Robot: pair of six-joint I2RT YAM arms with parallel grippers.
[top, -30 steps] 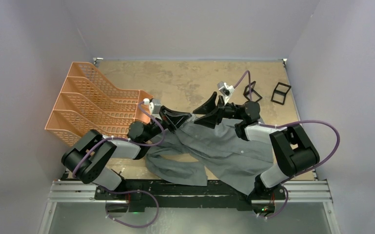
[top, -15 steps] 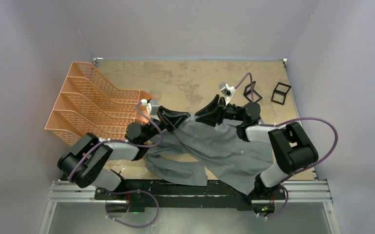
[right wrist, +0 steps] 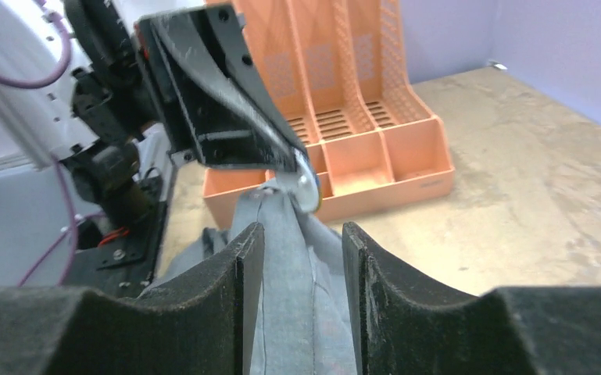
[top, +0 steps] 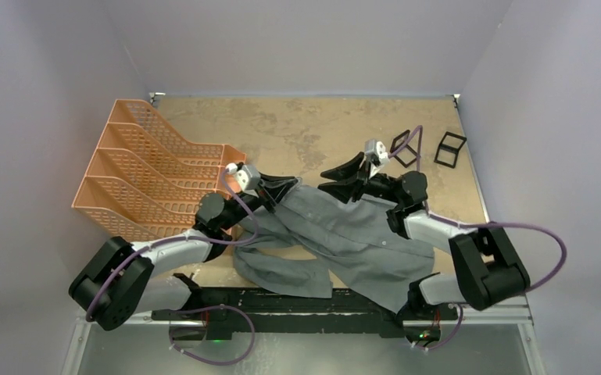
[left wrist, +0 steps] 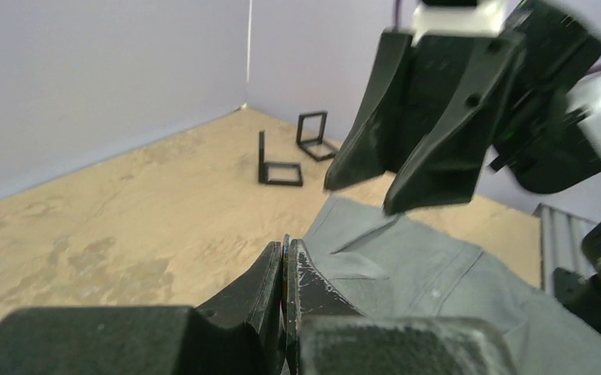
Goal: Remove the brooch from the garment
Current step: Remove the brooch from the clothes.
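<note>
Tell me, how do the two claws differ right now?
The left gripper is shut, pinching a small shiny disc, apparently the brooch; the right gripper is open and holds nothing. The left one is held well above the grey shirt; the right one hangs above the cloth. Both are black, two-fingered and face each other.

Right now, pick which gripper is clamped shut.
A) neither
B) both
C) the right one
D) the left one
D: the left gripper is pinched shut on the round silver brooch in the air above the shirt, while the right gripper has its fingers well apart.
</note>
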